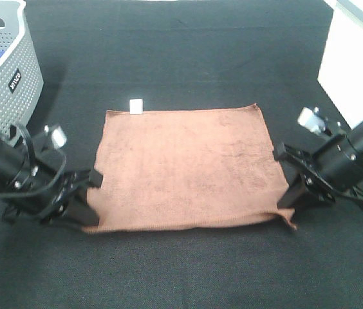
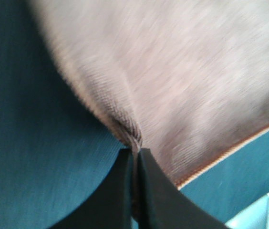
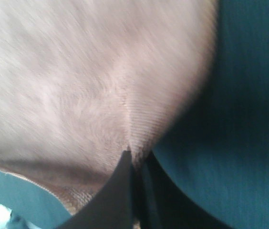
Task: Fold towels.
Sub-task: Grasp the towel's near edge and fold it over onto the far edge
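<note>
While the left hand (image 2: 135,151) and the right hand (image 3: 135,155) each pinch one near corner, at 7 and 5 o'clock, the rust towel (image 1: 188,167) lies spread, fuzzy and hemmed, mid-way on the dark desk (image 1: 188,51), with its white tag (image 1: 136,105) at 11 o'clock.

A: Left gripper (image 1: 89,207)?
B: Pinched closed on a raised ridge of the towel (image 1: 188,167), both dark fingers (image 2: 120,191) pressed flat together, only a sliver of cloth between the tips.
A: Left arm (image 1: 4,168)?
B: Stretched low, slanting down toward the fingertips, black cable (image 1: 43,187) looped just behind the jaws.
A: Right gripper (image 1: 289,197)?
B: Likewise clamped on a bunched fold, fingers (image 3: 115,191) side by side, cloth fanning out ahead of the tips.
A: Right arm (image 1: 362,145)?
B: Tilted down toward the gripper, wrist bracket (image 1: 336,187) close behind the jaws, pale round cap (image 1: 309,119) above it.
A: Height of the tips?
B: Low, right at cloth level.
</note>
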`<state>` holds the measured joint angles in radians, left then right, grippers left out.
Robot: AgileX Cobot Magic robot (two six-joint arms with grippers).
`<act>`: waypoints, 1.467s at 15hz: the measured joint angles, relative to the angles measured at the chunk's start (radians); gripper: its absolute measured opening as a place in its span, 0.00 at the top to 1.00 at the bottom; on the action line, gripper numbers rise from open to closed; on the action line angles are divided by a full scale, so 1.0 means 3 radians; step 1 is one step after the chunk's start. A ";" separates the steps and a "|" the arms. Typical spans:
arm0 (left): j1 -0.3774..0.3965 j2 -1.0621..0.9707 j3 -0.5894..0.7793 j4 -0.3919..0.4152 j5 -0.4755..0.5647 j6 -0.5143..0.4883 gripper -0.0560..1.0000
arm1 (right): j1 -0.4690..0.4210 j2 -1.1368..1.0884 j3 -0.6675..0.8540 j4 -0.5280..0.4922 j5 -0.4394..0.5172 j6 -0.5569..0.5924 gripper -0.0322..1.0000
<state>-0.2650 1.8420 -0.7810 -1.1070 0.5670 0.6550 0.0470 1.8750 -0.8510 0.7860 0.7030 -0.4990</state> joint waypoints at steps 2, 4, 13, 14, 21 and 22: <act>0.0000 -0.0030 -0.0183 -0.0057 -0.0163 0.0070 0.94 | 0.0000 0.0000 -0.0223 0.0077 -0.0073 -0.0090 0.97; 0.0000 -0.0030 -0.0323 -0.0070 -0.0320 0.0083 0.94 | 0.0000 0.0000 -0.0443 0.0093 -0.0163 -0.0113 0.97; 0.0037 0.0700 -0.1707 0.0137 -0.0937 0.0097 0.94 | 0.0000 0.1097 -0.2333 0.0020 -0.0110 -0.0040 0.97; 0.0070 0.0797 -0.1807 0.0150 -0.0937 0.0073 0.94 | 0.0000 0.1187 -0.2447 -0.0010 -0.0110 -0.0040 0.97; 0.0103 0.1107 -0.2090 0.0227 -0.0833 0.0100 0.53 | 0.0000 0.1420 -0.2630 -0.0103 -0.0150 0.0123 0.50; 0.0103 0.1107 -0.2093 0.0233 -0.0837 0.0120 0.36 | 0.0000 0.1420 -0.2633 -0.0120 -0.0120 0.0157 0.35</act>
<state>-0.2340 2.1740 -1.4090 -1.0370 0.3160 0.6910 0.0470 2.3010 -1.6410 0.7500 0.6670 -0.4520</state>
